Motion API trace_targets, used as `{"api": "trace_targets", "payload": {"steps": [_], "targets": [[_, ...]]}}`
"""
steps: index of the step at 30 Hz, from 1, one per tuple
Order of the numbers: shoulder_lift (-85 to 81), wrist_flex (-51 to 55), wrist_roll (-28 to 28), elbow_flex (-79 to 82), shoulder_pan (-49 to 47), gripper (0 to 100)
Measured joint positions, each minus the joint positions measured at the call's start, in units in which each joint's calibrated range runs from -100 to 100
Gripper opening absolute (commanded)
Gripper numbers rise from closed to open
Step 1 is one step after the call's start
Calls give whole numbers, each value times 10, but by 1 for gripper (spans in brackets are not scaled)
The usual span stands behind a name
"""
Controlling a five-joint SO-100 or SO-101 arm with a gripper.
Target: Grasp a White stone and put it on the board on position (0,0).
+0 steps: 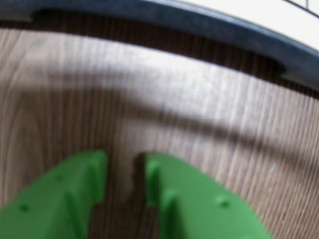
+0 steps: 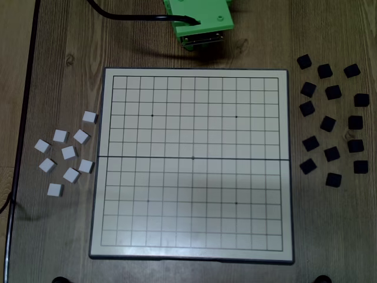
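Several white stones (image 2: 69, 152) lie loose on the wooden table left of the board (image 2: 194, 194), a cream panel with black grid lines and a dark rim. No stone lies on its grid. In the fixed view the green arm (image 2: 200, 20) sits just beyond the board's top edge, and its fingers are hidden under it. In the wrist view my gripper (image 1: 125, 159) is down at bare wood with a narrow gap between its green fingers (image 1: 164, 189) and nothing held. The board's dark rim (image 1: 209, 25) curves across the top of that view. No stone shows there.
Several black square tiles (image 2: 328, 124) are scattered on the table right of the board. A black cable (image 2: 126, 16) runs from the arm toward the top left. A dark strip (image 2: 26, 118) marks the table's left edge.
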Motion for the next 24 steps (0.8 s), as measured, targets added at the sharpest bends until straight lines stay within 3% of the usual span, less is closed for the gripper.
{"api": "trace_targets", "payload": {"steps": [7,24], "targets": [[0,2,59,0,104,8],[0,2,70,0,114,8]]}}
